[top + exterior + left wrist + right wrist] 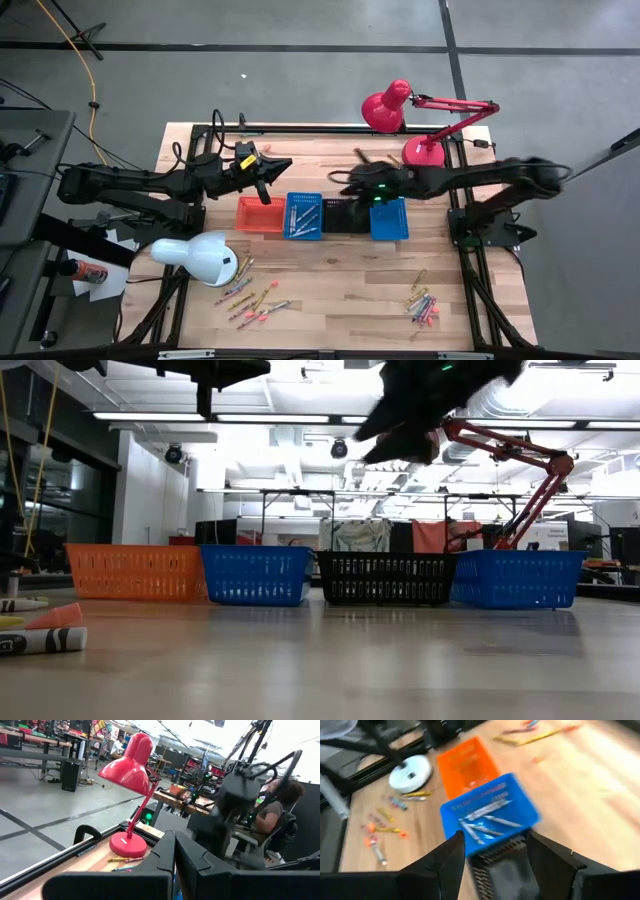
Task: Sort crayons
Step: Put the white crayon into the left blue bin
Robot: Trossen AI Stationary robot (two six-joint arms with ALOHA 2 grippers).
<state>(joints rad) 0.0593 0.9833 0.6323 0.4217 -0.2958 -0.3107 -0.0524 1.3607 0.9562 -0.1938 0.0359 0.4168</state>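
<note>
Crayons [482,820] in blue basket [525,802] lie roughly lengthwise (blurred); right fingers [451,857] apart, left together.

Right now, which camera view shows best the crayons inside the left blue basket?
The right wrist view: it looks down into the blue basket and shows pale crayons inside. The high view shows them small. The low view shows only the basket's wall. The left wrist view misses it.

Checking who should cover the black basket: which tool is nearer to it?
Right. The right tool hangs part open well above the black basket; the left tool, shut, sits farther off, beyond the orange basket.
</note>
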